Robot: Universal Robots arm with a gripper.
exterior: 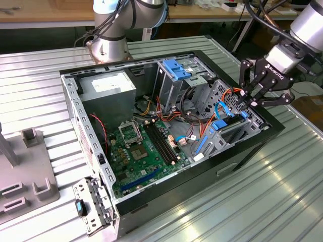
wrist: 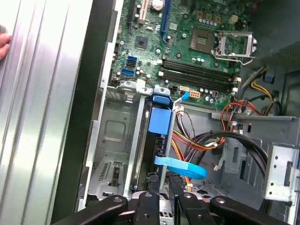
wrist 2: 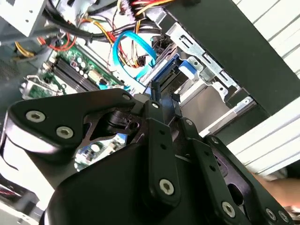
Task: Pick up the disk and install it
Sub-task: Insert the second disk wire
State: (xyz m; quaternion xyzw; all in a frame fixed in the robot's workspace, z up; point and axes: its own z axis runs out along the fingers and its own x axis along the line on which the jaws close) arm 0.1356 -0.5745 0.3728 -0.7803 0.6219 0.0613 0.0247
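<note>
Open computer case point(exterior: 166, 126) on ribbed metal bench point(exterior: 282, 201).
End effector point(exterior: 251, 97), right of frame, fingers nearly closed above the drive bay point(wrist: 140, 140); wooden worktop point(exterior: 45, 11) behind.

The arm point(exterior: 126, 15) is built of silver-grey tubes with pale blue joint caps, rising from a round metal base point(exterior: 107, 49). Black cables run along its wrist section. The claw point(exterior: 258, 86) is matte black, made of jointed link plates fastened with silver round-headed screws, with small white lettering on its body.
</note>
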